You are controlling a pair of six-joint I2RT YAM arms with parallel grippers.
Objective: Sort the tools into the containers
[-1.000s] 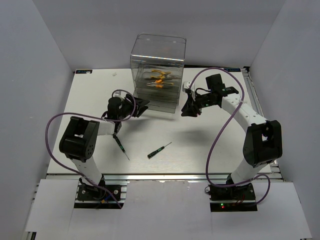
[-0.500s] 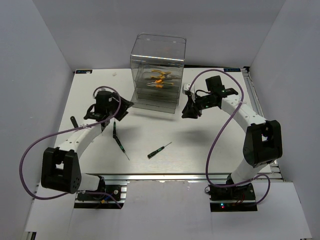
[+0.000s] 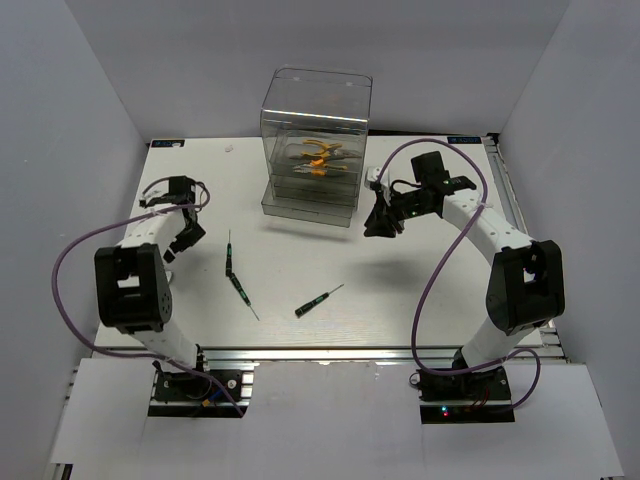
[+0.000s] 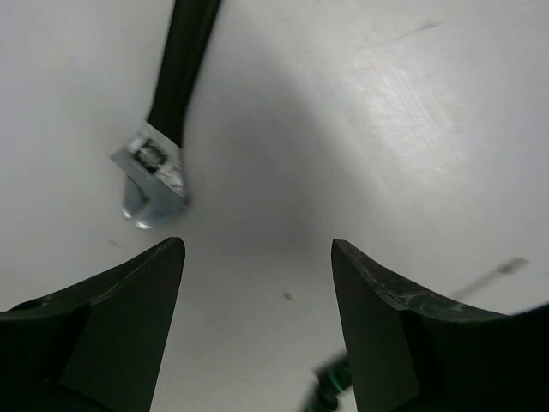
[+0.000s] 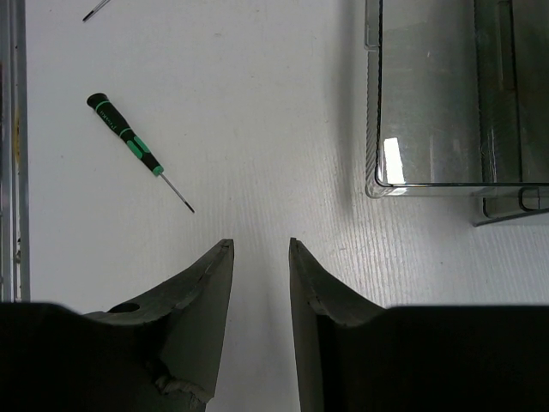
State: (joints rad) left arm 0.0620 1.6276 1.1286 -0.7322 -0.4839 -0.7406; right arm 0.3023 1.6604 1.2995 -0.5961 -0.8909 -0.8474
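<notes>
My left gripper (image 3: 183, 238) is open and empty at the far left of the table. In the left wrist view its jaws (image 4: 257, 249) stand wide apart over bare table, just short of a small black-handled wrench with a metal head (image 4: 159, 163). A green-black screwdriver end (image 4: 330, 388) shows by the right finger. Two screwdrivers (image 3: 231, 255) (image 3: 242, 293) lie right of that gripper, a third (image 3: 318, 301) at mid-table. My right gripper (image 3: 380, 224) is open and empty, right of the clear drawer box (image 3: 315, 120). Orange pliers (image 3: 318, 155) lie inside the box.
In the right wrist view the jaws (image 5: 260, 245) point at bare table, with one screwdriver (image 5: 129, 144) to the left and the pulled-out clear bottom drawer (image 5: 455, 103) to the upper right. White walls enclose the table on three sides.
My left arm has swung from beside the drawer box out to the far left of the table. The right arm and the screwdrivers have not moved.
</notes>
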